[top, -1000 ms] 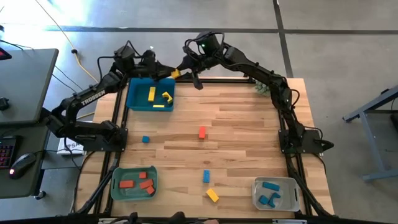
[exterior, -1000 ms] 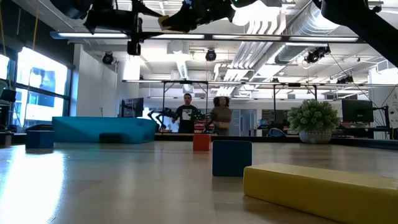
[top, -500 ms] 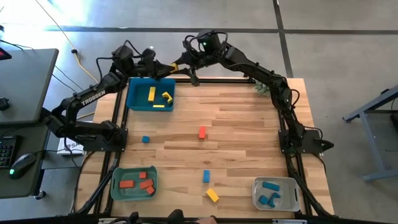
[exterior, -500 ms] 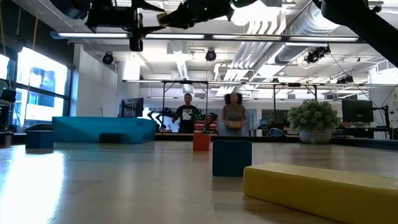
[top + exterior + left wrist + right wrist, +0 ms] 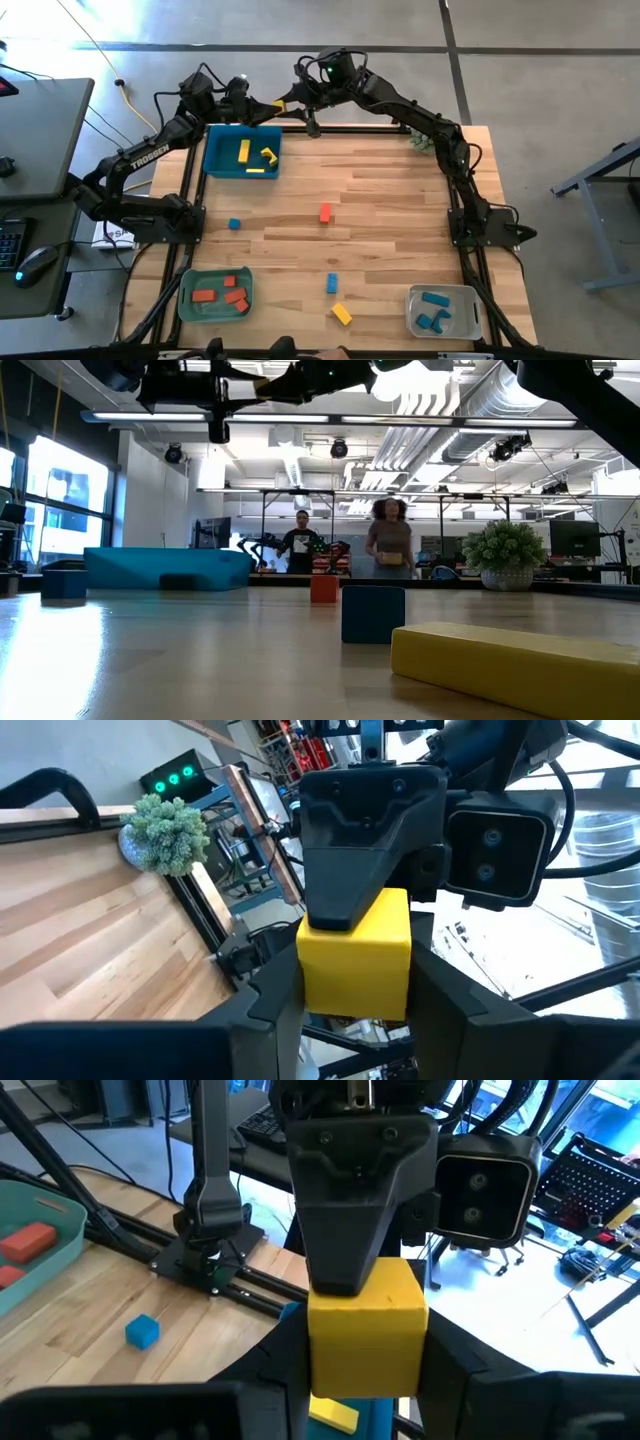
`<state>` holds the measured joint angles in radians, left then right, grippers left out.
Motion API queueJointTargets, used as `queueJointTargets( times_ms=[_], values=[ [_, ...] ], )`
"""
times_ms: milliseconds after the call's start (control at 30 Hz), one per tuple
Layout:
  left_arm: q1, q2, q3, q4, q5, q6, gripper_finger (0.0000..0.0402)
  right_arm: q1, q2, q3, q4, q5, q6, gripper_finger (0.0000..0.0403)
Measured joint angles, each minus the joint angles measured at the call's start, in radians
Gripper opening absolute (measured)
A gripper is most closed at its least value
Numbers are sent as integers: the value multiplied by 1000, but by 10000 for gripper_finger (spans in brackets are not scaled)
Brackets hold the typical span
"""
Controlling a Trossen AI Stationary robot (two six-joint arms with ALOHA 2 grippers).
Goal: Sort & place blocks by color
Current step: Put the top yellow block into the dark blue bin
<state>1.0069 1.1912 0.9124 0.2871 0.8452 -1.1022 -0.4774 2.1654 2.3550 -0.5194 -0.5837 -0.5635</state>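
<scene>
Both grippers meet in the air over the table's far edge, beside the blue tray (image 5: 212,150). Between them is one yellow block (image 5: 279,104). My left gripper (image 5: 268,106) comes at it from the left and my right gripper (image 5: 290,103) from the right. Each is shut on it. The blue tray holds three yellow blocks (image 5: 244,150). Loose on the wood lie a blue cube (image 5: 234,224), a red block (image 5: 325,213), a blue bar (image 5: 331,283) and a yellow bar (image 5: 342,314). My left gripper pinches the yellow block (image 5: 355,960) between its two fingers (image 5: 265,1005), one on each side face, coming about level from the table's left. The block is lifted clear of the table. My right gripper pinches the same block (image 5: 365,1330) on its other pair of faces, coming from the table's right. One of its fingers (image 5: 350,870) covers the upper part of the face turned toward the left wrist camera. The block hangs in the air, upright.
A green tray (image 5: 186,300) with red blocks sits at the near left, a grey tray (image 5: 470,318) with blue blocks at the near right. A small plant (image 5: 420,140) stands at the far right corner. People move in the room behind the table (image 5: 390,545).
My right gripper has carried the yellow block up a little. The block still sits between both grippers. A person in the room behind has walked to the right.
</scene>
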Motion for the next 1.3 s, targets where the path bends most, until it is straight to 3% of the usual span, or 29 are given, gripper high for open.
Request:
queueJointTargets(
  times_ms=[167,300,567,667,800,967,1200,1300],
  values=[
    [0,0,0,-9,0,65,110,0,0,0,-19,23,17,148],
    [0,-1,0,-55,-5,139,110,2,0,0,-69,116,46,182],
    [0,-2,0,-274,-77,306,110,0,0,0,-226,204,46,193],
    [-1,-2,0,-441,-169,423,110,1,0,0,-278,207,52,193],
    [-1,-2,0,-673,-370,573,110,9,0,0,-320,206,67,194],
    [-1,-2,0,-853,-582,686,113,32,0,0,-352,263,69,194],
    [-1,-2,0,-1020,-726,801,112,90,0,0,-393,413,126,195],
    [-1,-2,0,-1054,-777,845,113,111,0,0,-427,427,199,195]
  ],
)
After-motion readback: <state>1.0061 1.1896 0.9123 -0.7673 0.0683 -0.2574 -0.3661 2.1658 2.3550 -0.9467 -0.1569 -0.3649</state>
